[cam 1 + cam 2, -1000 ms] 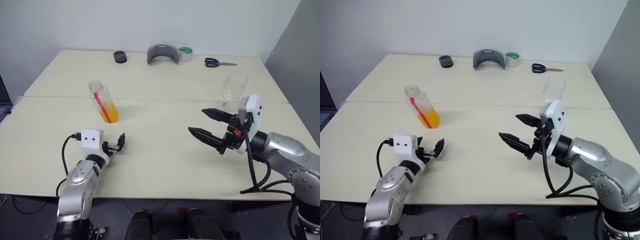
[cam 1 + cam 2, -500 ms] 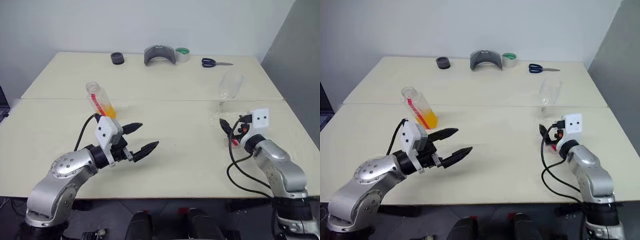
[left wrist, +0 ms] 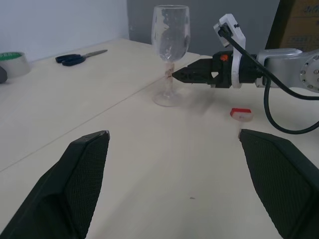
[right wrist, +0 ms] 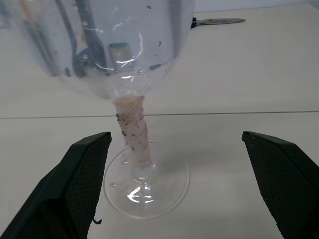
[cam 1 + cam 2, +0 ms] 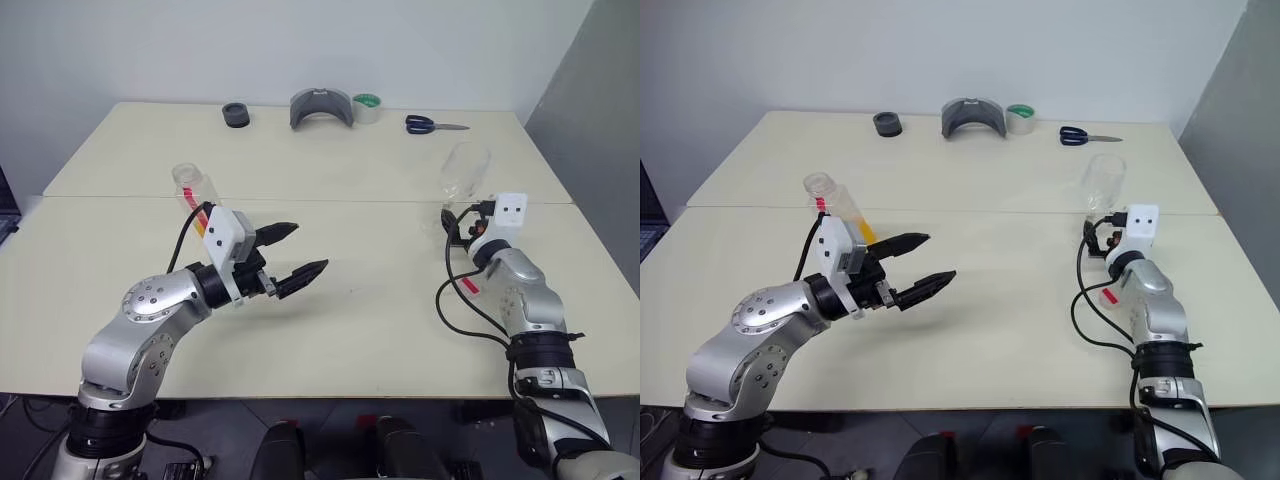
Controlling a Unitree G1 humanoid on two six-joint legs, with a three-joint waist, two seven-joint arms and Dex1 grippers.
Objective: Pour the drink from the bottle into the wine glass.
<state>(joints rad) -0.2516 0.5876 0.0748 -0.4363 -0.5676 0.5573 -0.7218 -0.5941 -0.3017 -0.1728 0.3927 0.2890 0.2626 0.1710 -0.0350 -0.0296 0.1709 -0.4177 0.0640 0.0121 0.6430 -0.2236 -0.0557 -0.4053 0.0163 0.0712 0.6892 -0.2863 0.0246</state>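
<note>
The bottle [image 5: 192,192] stands left of centre on the table [image 5: 350,330], upright, and the orange drink [image 5: 864,231] fills its lower part. My left wrist hides part of it. My left gripper [image 5: 305,250] hovers open just right of the bottle, level and pointing right, holding nothing. The wine glass [image 5: 463,176] stands upright at the right and looks empty. My right gripper [image 5: 452,228] is open at the glass's foot. In the right wrist view its fingers [image 4: 84,189] stand apart on either side of the stem [image 4: 133,130] without touching it.
Along the far edge lie blue scissors [image 5: 425,124], a green tape roll [image 5: 369,107], a grey curved piece [image 5: 322,105] and a black ring [image 5: 236,114]. A small red-and-white piece [image 3: 240,114] lies on the table by my right arm.
My left arm rose from the table and swung right past the bottle. My right gripper went forward and down to the glass's foot. Both stayed open.
</note>
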